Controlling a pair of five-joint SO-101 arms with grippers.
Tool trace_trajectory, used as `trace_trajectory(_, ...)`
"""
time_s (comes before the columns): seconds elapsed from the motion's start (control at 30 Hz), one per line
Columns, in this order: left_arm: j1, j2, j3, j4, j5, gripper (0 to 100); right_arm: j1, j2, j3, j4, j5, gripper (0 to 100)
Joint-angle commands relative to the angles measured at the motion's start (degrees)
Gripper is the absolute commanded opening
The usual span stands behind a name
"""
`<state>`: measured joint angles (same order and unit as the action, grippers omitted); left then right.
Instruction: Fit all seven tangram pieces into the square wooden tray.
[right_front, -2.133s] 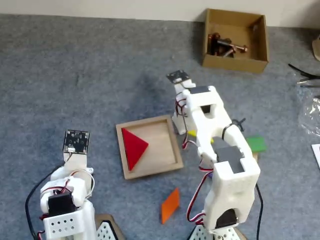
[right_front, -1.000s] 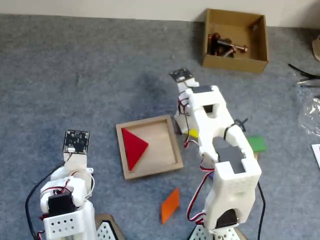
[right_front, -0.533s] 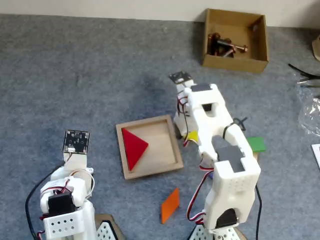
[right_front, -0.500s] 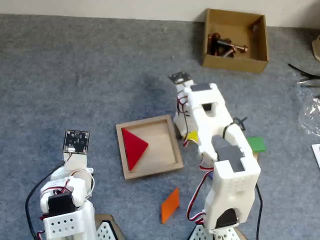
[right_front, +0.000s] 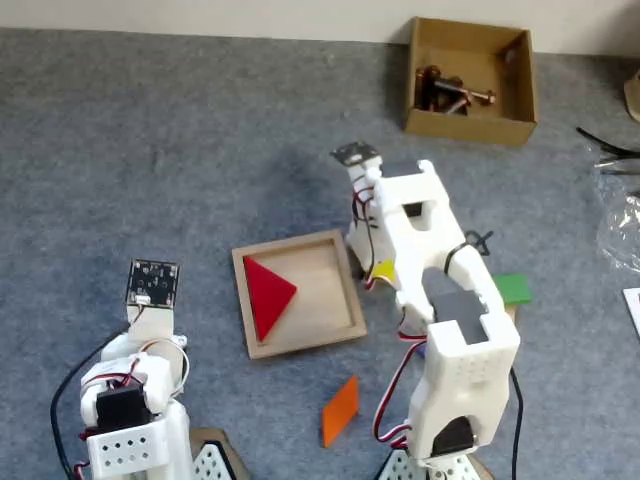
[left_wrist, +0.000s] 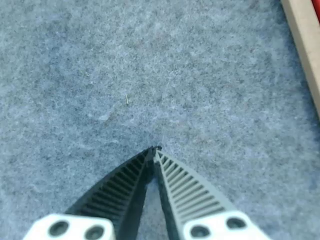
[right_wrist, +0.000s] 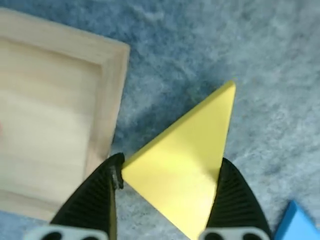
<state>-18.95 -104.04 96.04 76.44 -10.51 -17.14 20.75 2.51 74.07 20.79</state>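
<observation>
Right tool (right_wrist: 170, 169) clamps the yellow triangle (right_wrist: 184, 174) just beside the square wooden tray (right_front: 308, 343), at its 3 o'clock (red triangle (right_front: 265, 293) already inside); left tool (left_wrist: 154, 150) pinched closed above the grey desk (right_front: 150, 150)

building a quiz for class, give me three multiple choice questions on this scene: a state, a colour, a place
1. The left claw is: A shut and empty; B wide open; C gripping a piece.
2. The piece between the right claw's fingers is: A green; B yellow; C orange.
3. The red triangle lies: A under the left claw; B in the tray; C in the right claw.
Answers: A, its tips meet over carpet; B, a yellow triangle sits there; B, it lies inside the rim.
</observation>
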Motion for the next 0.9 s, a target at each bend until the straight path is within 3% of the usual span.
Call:
trace_trajectory(0.0,-1.01,-0.31,1.1,0.26,0.26,1,-0.75,-2.33,-7.16,3.21,1.23,5.2)
trace_trajectory(0.23,-1.01,-0.31,1.1,0.26,0.26,1,-1.27,-2.24,-18.68,12.26,1.58,5.2)
trace_trajectory(0.87,-1.01,-0.31,1.1,0.26,0.26,1,-12.62,-2.24,-20.97,15.08,25.49,5.2)
